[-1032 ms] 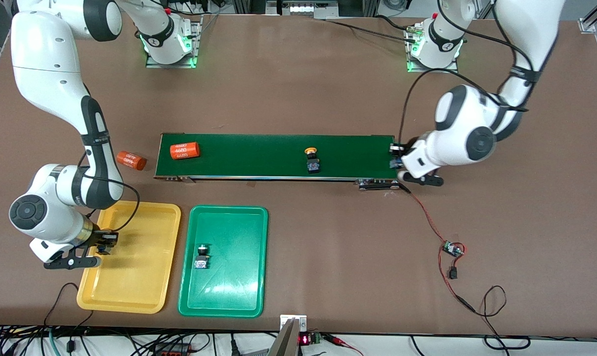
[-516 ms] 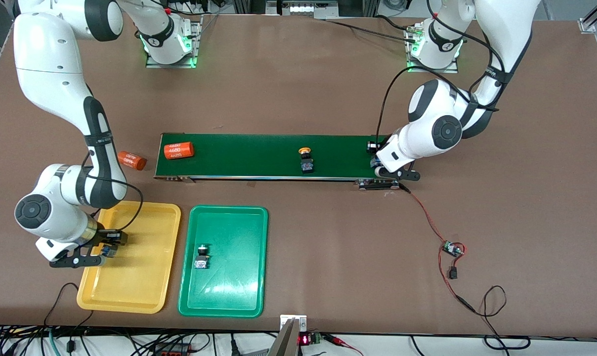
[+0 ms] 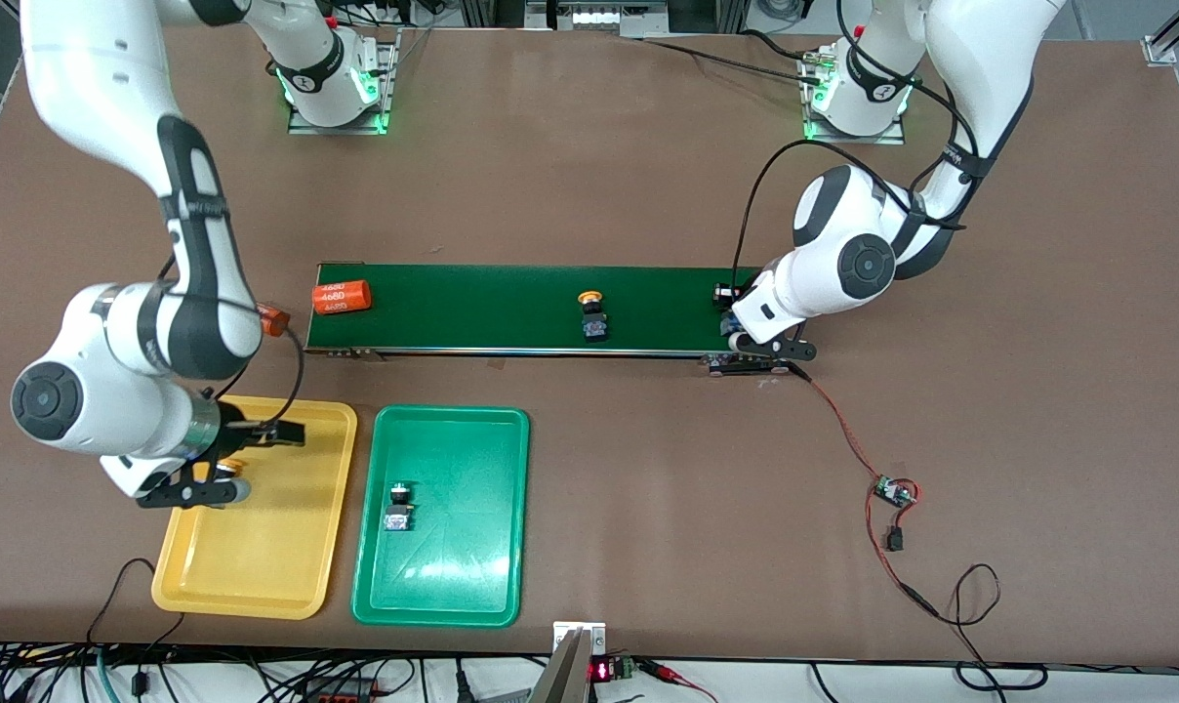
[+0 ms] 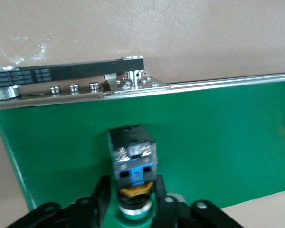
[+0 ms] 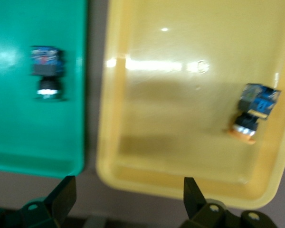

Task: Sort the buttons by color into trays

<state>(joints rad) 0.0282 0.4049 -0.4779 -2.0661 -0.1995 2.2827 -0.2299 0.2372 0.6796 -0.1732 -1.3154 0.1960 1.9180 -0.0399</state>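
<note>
yellow tray (image 5: 147,175): your orange btn (image 5: 252,112) in it, under spread R gripper (image 5: 128,197) | green tray (image 3: 472,586): green btn (image 3: 398,506) | L gripper (image 4: 133,202) pinching belt btn (image 4: 132,159)

yellow tray (image 3: 297,576), green tray (image 3: 472,586), dark green belt (image 3: 472,303), orange cylinders with white print (image 3: 342,296), brown bench (image 3: 648,508).

Four buttons (image 3: 594,320) (image 3: 397,510) (image 5: 254,111) (image 4: 133,154), two trays (image 3: 287,576) (image 3: 472,576), two orange cylinders (image 3: 342,296) (image 3: 273,319) — one belt (image 3: 472,303).

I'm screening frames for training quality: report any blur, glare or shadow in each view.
Front view: sharp, with faint sheen streaks on the green tray. Left wrist view: slightly soft, and the button on the belt stays readable. Right wrist view: smeared throughout, with white glare on the yellow tray and a broad shadow band across its floor.
</note>
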